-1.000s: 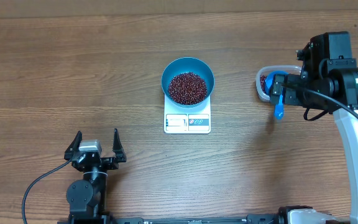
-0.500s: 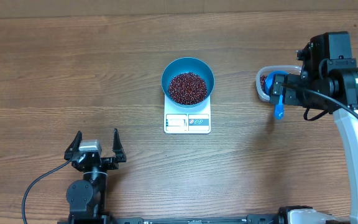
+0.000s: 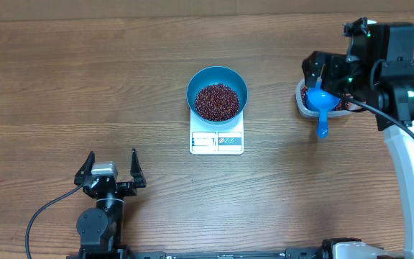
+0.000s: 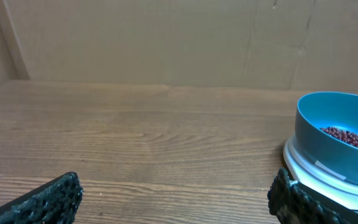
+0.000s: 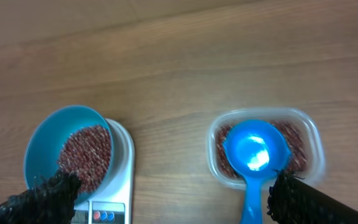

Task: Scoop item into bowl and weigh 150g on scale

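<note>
Overhead view: you see the clear tub (image 3: 301, 98), blue scoop (image 3: 321, 106) resting inside, below the wide-spread right gripper (image 5: 173, 202). The bowl (image 3: 218, 73) of beans (image 3: 217, 101) sits on the scale (image 3: 216, 142), well left of it. The left gripper (image 3: 112, 155), equally spread, stands well apart.

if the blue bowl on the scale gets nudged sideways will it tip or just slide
Probably slides rather than tips: the bowl looks wide and low, and the heap of beans weighs its bottom down. Its smooth wall suggests little grip on the white scale, so it may skate off-centre. A hard shove could scatter beans.
</note>
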You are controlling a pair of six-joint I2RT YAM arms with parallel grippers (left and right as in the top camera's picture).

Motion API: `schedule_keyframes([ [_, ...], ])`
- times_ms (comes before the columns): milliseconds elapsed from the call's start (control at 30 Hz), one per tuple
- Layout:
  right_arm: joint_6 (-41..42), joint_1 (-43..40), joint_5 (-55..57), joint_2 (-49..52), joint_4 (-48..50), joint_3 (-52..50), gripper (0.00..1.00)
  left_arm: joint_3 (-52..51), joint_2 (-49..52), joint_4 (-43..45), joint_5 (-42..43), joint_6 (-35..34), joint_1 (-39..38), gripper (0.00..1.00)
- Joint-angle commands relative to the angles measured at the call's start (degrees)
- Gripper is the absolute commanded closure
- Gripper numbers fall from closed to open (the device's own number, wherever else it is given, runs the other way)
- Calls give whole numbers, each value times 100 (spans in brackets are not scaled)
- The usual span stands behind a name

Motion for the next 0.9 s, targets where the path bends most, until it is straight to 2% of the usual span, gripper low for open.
schedule_keyframes([
  [0,-28,-11,-433,-289,577,-734,0,-20,-55,0,48,131,28,0],
  [367,-33,-11,-581,-1639,3665,-3624,0,-20,-55,0,48,131,28,0],
  [867,-31,-11,-581,-3720,7499,-6780,0,-20,-55,2,48,131,28,0],
])
